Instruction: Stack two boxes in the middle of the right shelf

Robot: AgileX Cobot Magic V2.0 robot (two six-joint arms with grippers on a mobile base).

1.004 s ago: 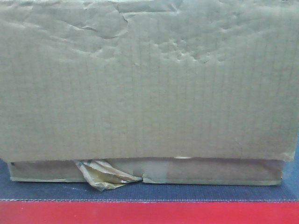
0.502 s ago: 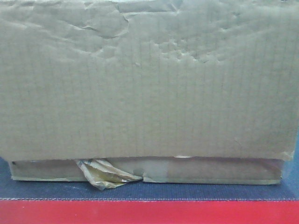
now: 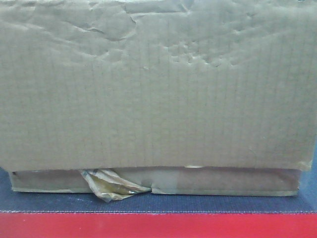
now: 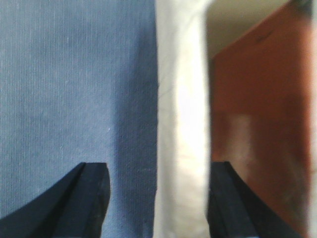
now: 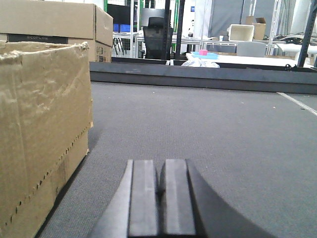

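Nothing has shifted: the box (image 5: 42,134) lies just left of the closed right end effector (image 5: 161,193); the left end effector (image 4: 157,171) gapes wide, seemingly empty.

Grey carpet floor (image 5: 213,129) runs flat to a dark low ledge (image 5: 198,79) across the back. There's a white line (image 5: 297,103) on the carpet at right. Behind the ledge I see a black office chair (image 5: 157,34) and a white table (image 5: 247,60) with a pink item (image 5: 203,52) and a blue tray (image 5: 208,55) on it. A pale chair (image 5: 241,33) and a grey chair (image 5: 251,48) sit just past the table. Grey partition (image 5: 230,17) far back, black post (image 5: 308,34) at the right edge. Light is bright and even.

Front view, bottom: dark blue strip (image 3: 158,204) above a red band (image 3: 158,226).

My left wrist view: blue cloth (image 4: 74,89), a blurred white vertical band (image 4: 181,124), then a reddish-brown panel (image 4: 257,109).
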